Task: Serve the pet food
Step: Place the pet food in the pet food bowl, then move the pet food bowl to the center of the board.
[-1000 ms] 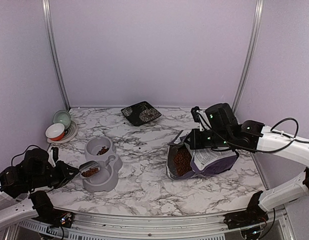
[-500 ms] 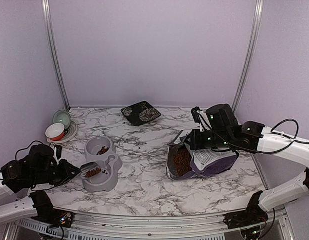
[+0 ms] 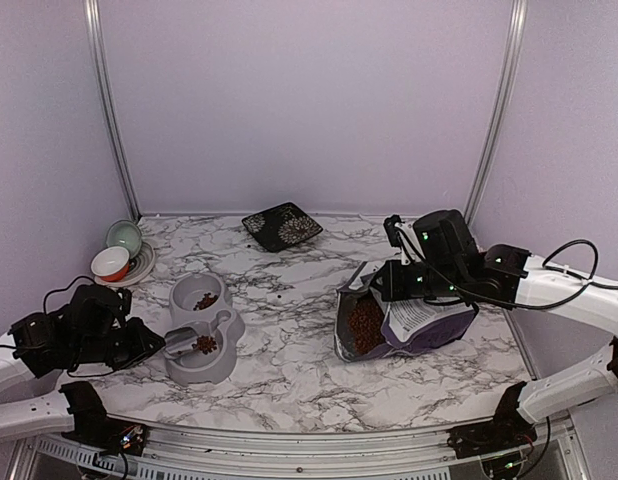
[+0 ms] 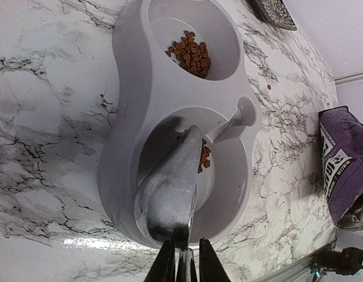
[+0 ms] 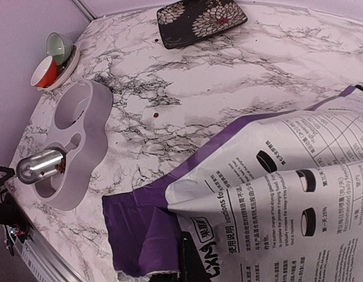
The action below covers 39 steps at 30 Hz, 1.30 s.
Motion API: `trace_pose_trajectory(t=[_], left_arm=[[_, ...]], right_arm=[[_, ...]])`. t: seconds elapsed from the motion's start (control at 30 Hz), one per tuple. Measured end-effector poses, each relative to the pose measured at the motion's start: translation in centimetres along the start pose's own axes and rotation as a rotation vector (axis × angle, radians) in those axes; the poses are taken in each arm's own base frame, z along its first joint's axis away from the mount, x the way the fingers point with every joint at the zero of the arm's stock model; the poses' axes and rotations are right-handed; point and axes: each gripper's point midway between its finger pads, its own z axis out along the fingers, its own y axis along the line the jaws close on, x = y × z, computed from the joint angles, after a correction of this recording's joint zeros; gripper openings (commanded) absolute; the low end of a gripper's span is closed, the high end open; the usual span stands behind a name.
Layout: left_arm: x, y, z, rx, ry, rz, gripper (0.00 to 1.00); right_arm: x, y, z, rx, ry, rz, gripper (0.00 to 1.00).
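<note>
- The pet food [image 4: 190, 53] lies in three places. A small heap sits in the upper compartment of the double bowl [image 4: 134, 88] in the left wrist view. A few pellets lie in the lower compartment at the mouth of the scoop [image 4: 170, 188]. A larger mass fills the open mouth of the bag [image 3: 429, 318], right of centre in the top view.
- The scoop is shiny metal. It is tilted mouth-down into the lower compartment, with its rounded back toward the left wrist camera.
- The left gripper [image 4: 184, 267], at the bottom edge of the left wrist view, has its jaws pinching the scoop's thin handle.
- The double bowl is grey and stands on the marble-pattern tabletop [image 3: 289, 360], at lower left of the top view.
- One loose pellet [image 4: 268, 87] lies on the tabletop, apart from the double bowl.
- The bag is purple and white and lies on its side, with its opening toward the left of the top view.
- The right gripper [image 3: 392, 282] is at the bag's upper rim, jaws pressed together on the bag material. In the right wrist view the printed bag panel fills the lower right of the frame.
- A dark flower-patterned plate [image 3: 282, 226] lies at upper centre of the tabletop, well apart from the bag.
- A green bowl [image 3: 124, 237] and a red bowl [image 3: 111, 263] rest on a saucer [image 3: 141, 268] at the far left.
</note>
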Motion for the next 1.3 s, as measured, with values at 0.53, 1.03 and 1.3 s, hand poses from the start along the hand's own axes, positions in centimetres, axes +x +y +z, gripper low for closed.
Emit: trace_pose_trajectory(t=[0.53, 1.03, 1.3], left_arm=[[-0.3, -1.4, 1.8, -0.001, 0.016, 0.028, 0.00], [-1.2, -5.7, 5.4, 0.050, 0.031, 0.063, 0.00], [-1.6, -9.2, 7.4, 0.096, 0.046, 0.095, 0.00]], right_arm=[[0.2, -0.4, 0.2, 0.007, 0.000, -0.001, 0.00], [0.5, -1.5, -0.2, 0.025, -0.008, -0.007, 0.00], [0.4, -2.1, -0.9, 0.034, -0.019, 0.000, 0.00]])
